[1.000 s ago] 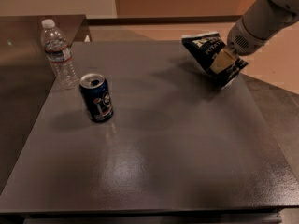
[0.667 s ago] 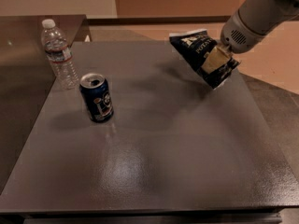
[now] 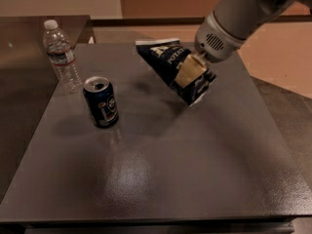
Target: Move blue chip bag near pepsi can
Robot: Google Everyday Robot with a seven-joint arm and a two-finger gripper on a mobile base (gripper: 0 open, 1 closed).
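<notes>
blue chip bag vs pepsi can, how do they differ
The blue chip bag hangs tilted in the gripper over the far right of the table; the pepsi can stands upright on it. The bag is larger and crinkly, the can small and smooth. Both are dark blue.

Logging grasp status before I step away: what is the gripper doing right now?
Gripper, over the far right part of the table: closed on the blue chip bag, holding it tilted.
</notes>
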